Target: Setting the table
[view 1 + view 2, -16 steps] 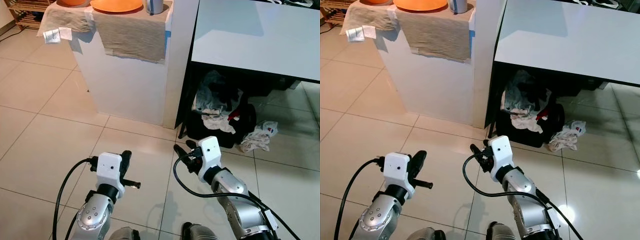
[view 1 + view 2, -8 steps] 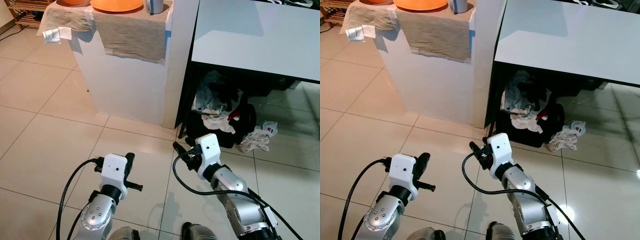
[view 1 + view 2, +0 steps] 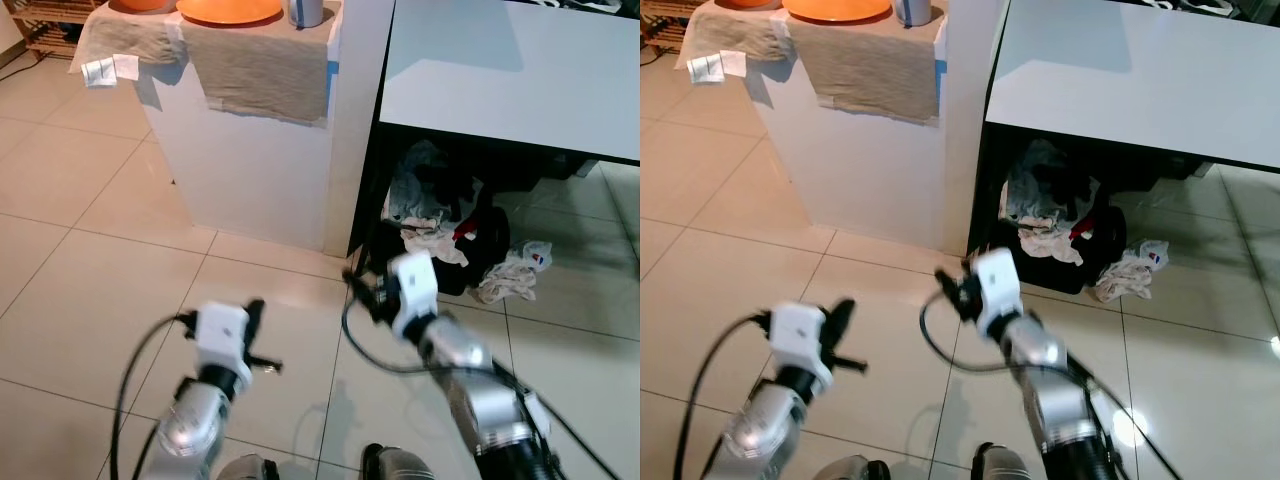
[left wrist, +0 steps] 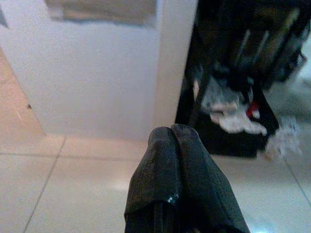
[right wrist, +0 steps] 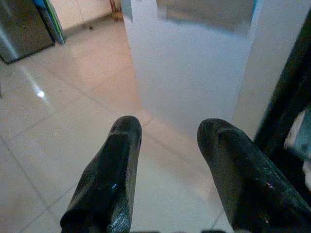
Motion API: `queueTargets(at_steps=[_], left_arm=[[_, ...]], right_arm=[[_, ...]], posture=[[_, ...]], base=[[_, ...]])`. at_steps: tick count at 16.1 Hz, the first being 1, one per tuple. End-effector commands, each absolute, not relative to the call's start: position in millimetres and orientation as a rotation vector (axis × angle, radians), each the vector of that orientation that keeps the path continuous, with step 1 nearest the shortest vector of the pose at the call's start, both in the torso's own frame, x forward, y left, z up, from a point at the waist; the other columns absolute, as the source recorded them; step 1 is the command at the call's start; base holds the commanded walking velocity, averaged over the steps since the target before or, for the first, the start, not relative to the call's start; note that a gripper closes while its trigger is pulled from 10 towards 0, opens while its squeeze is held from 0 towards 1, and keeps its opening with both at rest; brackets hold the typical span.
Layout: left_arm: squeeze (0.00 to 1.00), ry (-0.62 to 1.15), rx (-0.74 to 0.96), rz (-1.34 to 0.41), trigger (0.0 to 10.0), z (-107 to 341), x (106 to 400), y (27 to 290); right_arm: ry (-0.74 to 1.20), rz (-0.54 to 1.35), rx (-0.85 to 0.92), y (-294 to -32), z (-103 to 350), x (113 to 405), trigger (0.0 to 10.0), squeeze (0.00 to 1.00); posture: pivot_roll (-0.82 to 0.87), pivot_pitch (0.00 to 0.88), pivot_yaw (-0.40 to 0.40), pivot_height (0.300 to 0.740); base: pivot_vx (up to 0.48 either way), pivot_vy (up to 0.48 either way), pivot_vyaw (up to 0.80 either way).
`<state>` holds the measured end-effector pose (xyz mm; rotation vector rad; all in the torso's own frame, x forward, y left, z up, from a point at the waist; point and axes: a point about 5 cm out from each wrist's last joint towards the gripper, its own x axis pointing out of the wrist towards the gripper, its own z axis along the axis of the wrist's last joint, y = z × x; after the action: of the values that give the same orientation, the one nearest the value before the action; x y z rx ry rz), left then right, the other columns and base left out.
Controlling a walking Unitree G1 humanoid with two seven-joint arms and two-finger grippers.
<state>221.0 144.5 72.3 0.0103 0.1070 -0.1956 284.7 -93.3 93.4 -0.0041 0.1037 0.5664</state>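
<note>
A: Ahead of the robot, a white table [image 3: 520, 75] is being faced across the tiled floor [image 3: 90, 260], and just left of it a white cabinet [image 3: 250, 170] draped with a grey cloth [image 3: 265, 70]. What is being asked of this step?

B: An approach, as it is judged. The orange plate [image 3: 230, 9] and the metal cup [image 3: 306, 11] are sitting on the cabinet top, well apart from both arms, so ground is being closed before anything can be lifted. The body is best being squared to the cabinet's front, with the arms raised only once the top is within reach.

A: And the grippers?

B: Both are being held low over the floor. The left gripper [image 4: 171, 133] is being kept clenched, fingertips pressed together on nothing. The right gripper [image 5: 169, 138] is being held released, a clear gap between its fingers [image 5: 119, 145], and nothing is being carried.

A: What is standing in the way?

B: A black basket of crumpled laundry [image 3: 440, 235] is being stored under the table, with a loose rag [image 3: 515, 272] lying on the tiles beside it, near the right arm. A path kept left of these is being favoured. The cloth's hanging edge and its paper tags [image 3: 108, 70] are also being watched, since a finger could be snagged there
</note>
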Motion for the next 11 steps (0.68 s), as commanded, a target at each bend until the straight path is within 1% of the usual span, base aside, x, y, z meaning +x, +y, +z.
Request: queueTargets(at_steps=[1, 3, 4, 5, 7, 9, 10, 11], left_arm=[[0.0, 0.069, 0.008, -0.159, 10.0, 84, 228, 155], [0.0, 0.072, 0.053, -0.13, 10.0, 86, 234, 169], [0.0, 0.068, 0.062, -0.141, 10.0, 88, 235, 169], [0.0, 0.03, 0.083, -0.198, 10.0, 101, 238, 164], [0.0, -0.033, 0.116, -0.271, 10.0, 123, 241, 155], [0.0, -0.1, 0.107, -0.333, 10.0, 147, 241, 142], [0.0, -0.093, 0.091, -0.357, 10.0, 145, 239, 137], [0.0, 0.005, 0.082, -0.35, 10.0, 118, 237, 136]], right_arm=[[0.063, 0.578, 0.011, -92, 107, 291, 10.0, 0.0], [0.059, 0.593, -0.098, -89, 105, 301, 10.0, 0.0], [0.055, 0.598, -0.12, -87, 107, 304, 10.0, 0.0], [0.018, 0.615, -0.108, -82, 119, 310, 10.0, 0.0], [-0.042, 0.611, -0.062, -82, 141, 318, 10.0, 0.0], [-0.092, 0.545, 0.036, -98, 160, 326, 10.0, 0.0], [-0.058, 0.508, 0.062, -107, 150, 327, 10.0, 0.0], [0.044, 0.474, 0.04, -115, 118, 323, 10.0, 0.0]], posture=[[-0.04, 0.131, -0.007, 0.74], [-0.04, 0.141, -0.007, 0.74], [-0.03, 0.146, -0.008, 0.74], [-0.03, 0.151, -0.007, 0.74], [-0.02, 0.161, -0.01, 0.74], [-0.03, 0.176, 0.001, 0.74], [-0.03, 0.174, 0.001, 0.74], [-0.01, 0.168, 0.005, 0.74]], base=[[0.0, 0.0, 0.0], [0.0, 0.0, 0.0], [0.0, 0.0, 0.0], [0.0, 0.0, 0.0], [0.0, 0.0, 0.0], [0.0, 0.0, 0.0], [0.0, 0.0, 0.0], [0.0, 0.0, 0.0]])
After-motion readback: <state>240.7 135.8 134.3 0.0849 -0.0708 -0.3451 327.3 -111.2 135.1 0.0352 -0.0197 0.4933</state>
